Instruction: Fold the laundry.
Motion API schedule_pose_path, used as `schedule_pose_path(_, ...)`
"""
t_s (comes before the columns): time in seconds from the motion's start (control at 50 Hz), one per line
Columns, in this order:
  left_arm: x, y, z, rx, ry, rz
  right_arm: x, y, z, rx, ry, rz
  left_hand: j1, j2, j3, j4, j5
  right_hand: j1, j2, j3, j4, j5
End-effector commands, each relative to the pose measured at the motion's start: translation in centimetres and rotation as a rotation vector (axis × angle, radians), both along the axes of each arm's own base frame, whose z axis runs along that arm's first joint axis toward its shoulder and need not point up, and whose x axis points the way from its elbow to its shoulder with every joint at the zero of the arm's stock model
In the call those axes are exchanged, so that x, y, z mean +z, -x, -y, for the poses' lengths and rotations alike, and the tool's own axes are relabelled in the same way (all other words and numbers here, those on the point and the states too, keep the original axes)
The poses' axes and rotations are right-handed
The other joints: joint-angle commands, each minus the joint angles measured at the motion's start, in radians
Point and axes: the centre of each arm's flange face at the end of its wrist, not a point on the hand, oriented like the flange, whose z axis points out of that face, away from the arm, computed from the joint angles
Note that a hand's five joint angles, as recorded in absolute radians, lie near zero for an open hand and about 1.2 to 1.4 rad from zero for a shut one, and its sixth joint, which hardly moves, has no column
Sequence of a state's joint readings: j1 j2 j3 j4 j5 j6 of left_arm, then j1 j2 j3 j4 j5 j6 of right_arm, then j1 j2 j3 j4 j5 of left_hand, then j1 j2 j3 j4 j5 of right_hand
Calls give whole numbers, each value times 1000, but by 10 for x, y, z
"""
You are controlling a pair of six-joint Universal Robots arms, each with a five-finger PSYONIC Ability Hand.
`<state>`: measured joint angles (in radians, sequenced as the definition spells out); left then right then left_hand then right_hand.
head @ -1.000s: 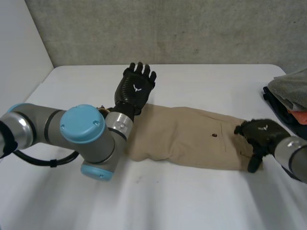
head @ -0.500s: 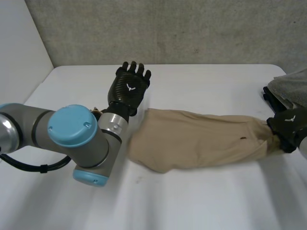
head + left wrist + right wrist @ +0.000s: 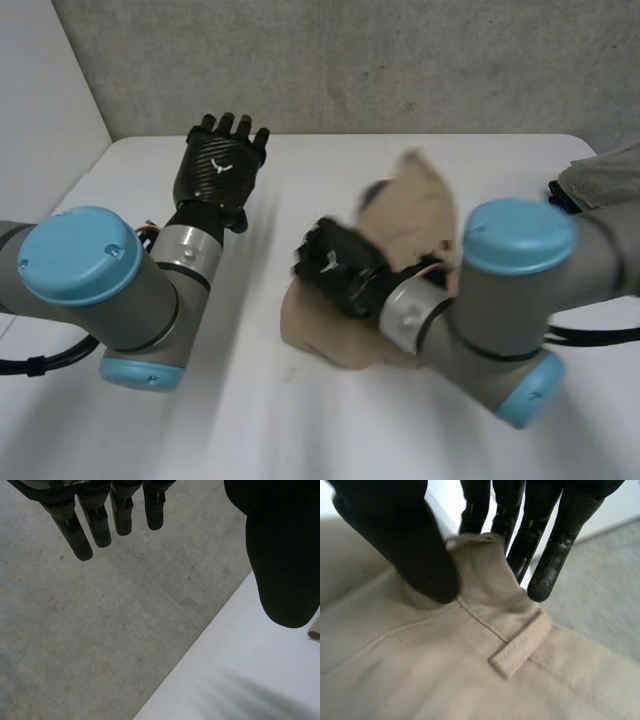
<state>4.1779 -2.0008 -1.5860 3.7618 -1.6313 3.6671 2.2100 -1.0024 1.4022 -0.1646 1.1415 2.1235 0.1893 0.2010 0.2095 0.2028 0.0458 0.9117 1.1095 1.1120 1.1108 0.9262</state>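
Tan trousers (image 3: 415, 215) lie bunched in the middle of the white table (image 3: 330, 430), one end lifted and doubled over the rest. My right hand (image 3: 335, 265) is shut on that end and holds it above the cloth's left part. In the right wrist view the thumb and fingers of the right hand (image 3: 415, 550) pinch the waistband of the trousers (image 3: 445, 670) beside a belt loop (image 3: 515, 652). My left hand (image 3: 220, 165) hovers open over the table's far left, apart from the cloth. Its fingers (image 3: 95, 525) hang straight with nothing between them and the thumb.
A pile of other clothes (image 3: 600, 180), grey on top, sits at the table's far right edge. A grey wall (image 3: 350, 60) stands behind the table. The table edge (image 3: 200, 645) lies away from the left hand's fingertips.
My right hand closed on the trousers' right end and swept it left over the rest of the cloth. The left hand drew away to the left, off the trousers.
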Motion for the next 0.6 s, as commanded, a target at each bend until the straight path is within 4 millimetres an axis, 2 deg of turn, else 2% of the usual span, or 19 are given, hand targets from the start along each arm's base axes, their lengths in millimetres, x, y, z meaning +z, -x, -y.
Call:
schedule_pose_path(0.02, 4, -3, 3, 26, 5, -14, -9, -13, 0, 8, -107, 58, -15, -26, -35, -28, -46, -737, -935, -937, -936, -926)
schedule_pose_path(0.12, 7, 3, -1, 2, 6, -39, 27, 9, 25, -249, -255, 251, -15, -26, -35, -28, -46, -737, -935, -937, -936, -926)
schedule_pose_path(0.14, 11, 9, -5, -18, 8, -60, 42, 26, 39, -347, -323, 351, -15, -26, -35, -28, -46, -737, -935, -937, -936, -926)
schedule_pose_path(0.18, 17, 18, -11, -50, 14, -87, 54, 44, 51, -419, -392, 450, -15, -26, -35, -28, -46, -737, -935, -937, -936, -926)
schedule_pose_path(0.24, 21, 34, -23, -109, -9, -118, 62, 71, 63, -517, -534, 577, -8, -20, -28, -22, -39, -737, -935, -937, -936, -926)
schedule_pose_path(0.28, 21, 41, -29, -136, -34, -119, 59, 83, 66, -575, -618, 602, -2, -14, -22, -16, -33, -737, -935, -937, -936, -926)
schedule_pose_path(0.36, 4, 56, -35, -171, -134, -79, 53, 92, 68, -636, -699, 570, 1, -11, -19, -13, -30, -737, -935, -937, -936, -926)
schedule_pose_path(0.4, -10, 62, -34, -175, -197, -40, 47, 90, 69, -646, -722, 547, 15, 4, -5, 2, -16, -737, -935, -937, -936, -926)
schedule_pose_path(0.46, -28, 67, -31, -171, -276, 19, 27, 85, 78, -670, -767, 507, 18, 7, -2, 5, -13, -737, -935, -937, -936, -926)
schedule_pose_path(0.58, -56, 65, -29, -154, -392, 108, 1, 81, 86, -689, -809, 452, 27, 15, 7, 14, -4, -737, -935, -937, -936, -926)
schedule_pose_path(0.6, -63, 64, -28, -149, -416, 127, -9, 81, 87, -695, -812, 426, 27, 15, 7, 14, -4, -737, -935, -937, -936, -926)
